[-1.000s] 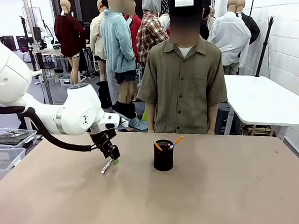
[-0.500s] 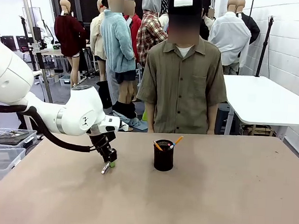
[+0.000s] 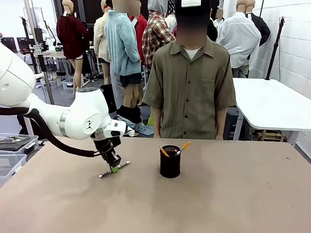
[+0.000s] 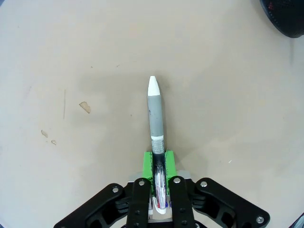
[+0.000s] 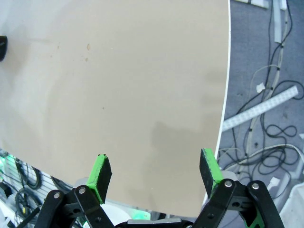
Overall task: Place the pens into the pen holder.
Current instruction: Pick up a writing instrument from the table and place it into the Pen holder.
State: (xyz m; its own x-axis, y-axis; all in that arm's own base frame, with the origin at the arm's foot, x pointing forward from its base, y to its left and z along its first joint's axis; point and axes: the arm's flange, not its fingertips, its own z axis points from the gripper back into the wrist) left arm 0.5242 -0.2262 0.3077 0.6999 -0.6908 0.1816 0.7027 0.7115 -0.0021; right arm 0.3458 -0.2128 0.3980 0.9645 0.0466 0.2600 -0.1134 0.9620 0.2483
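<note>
Left of the pen holder [image 3: 169, 162], left gripper [image 3: 114, 165] pinches a grey-white pen [image 4: 156, 114] above bare table [image 3: 218, 205].

Tan surface [image 3: 234, 206]. White side table [image 3: 277, 105] at right, against white block wall [image 3: 308, 41]. Clear plastic bins [image 3: 5, 149] at left. Grey floor with loose cables [image 5: 266, 109].

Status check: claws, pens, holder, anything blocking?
Left claw shut on white-silver pen. Right claw open, holding nothing. Pen holder upright, pens already inside. Nothing blocking between.
</note>
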